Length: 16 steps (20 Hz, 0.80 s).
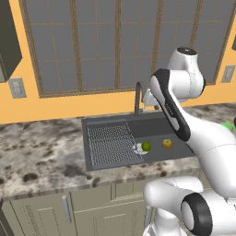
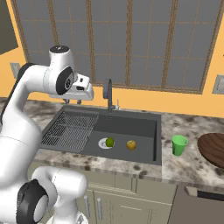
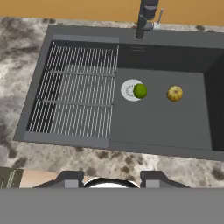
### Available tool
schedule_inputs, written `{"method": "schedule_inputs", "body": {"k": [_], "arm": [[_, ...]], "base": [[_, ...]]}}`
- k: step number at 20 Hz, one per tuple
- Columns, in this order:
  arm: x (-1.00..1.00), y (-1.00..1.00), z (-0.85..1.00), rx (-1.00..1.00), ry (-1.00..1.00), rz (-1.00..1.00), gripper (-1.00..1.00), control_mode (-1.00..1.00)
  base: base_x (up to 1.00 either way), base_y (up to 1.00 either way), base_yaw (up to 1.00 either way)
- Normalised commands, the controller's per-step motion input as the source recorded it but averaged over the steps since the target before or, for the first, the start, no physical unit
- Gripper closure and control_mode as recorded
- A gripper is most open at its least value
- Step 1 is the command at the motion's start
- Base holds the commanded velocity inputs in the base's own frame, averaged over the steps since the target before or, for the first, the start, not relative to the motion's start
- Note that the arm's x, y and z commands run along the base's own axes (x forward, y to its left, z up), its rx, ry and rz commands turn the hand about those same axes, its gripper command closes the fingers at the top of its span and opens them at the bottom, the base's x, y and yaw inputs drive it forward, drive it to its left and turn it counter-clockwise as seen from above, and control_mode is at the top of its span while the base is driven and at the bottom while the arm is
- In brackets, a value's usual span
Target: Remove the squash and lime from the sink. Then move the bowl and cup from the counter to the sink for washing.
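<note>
The gripper [image 2: 75, 101] hangs high above the sink's [image 3: 166, 127] ribbed drainboard [image 3: 78, 94], holding nothing; its fingertips [image 3: 70, 178] look parted, though how wide I cannot tell. Down in the basin, the lime [image 3: 140, 91] rests on the silver drain [image 3: 128, 90], with the squash [image 3: 174, 93] near it to the right. On the right counter stand the cup [image 2: 178, 145] and bowl [image 2: 213, 148]. Risk: both fruits are round, so an off-centre pinch could send one rolling, and the lime's perch on the drain looks unsteady
</note>
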Motion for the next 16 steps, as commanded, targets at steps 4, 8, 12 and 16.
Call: {"method": "schedule_inputs", "body": {"k": [4,8,12,16], "arm": [[-0.10,0.00,0.00,0.00,-0.05,0.03,-1.00,-1.00],[-0.32,-0.17,0.00,0.06,-0.07,0.00,-1.00,-1.00],[-0.35,-0.19,0.00,0.04,-0.08,0.00,-1.00,-1.00],[-0.27,-0.28,0.00,0.04,0.00,0.00,-1.00,-1.00]], "base": [[0.00,0.00,0.00],[0.00,0.00,0.00],[0.00,0.00,0.00],[0.00,0.00,0.00]]}}
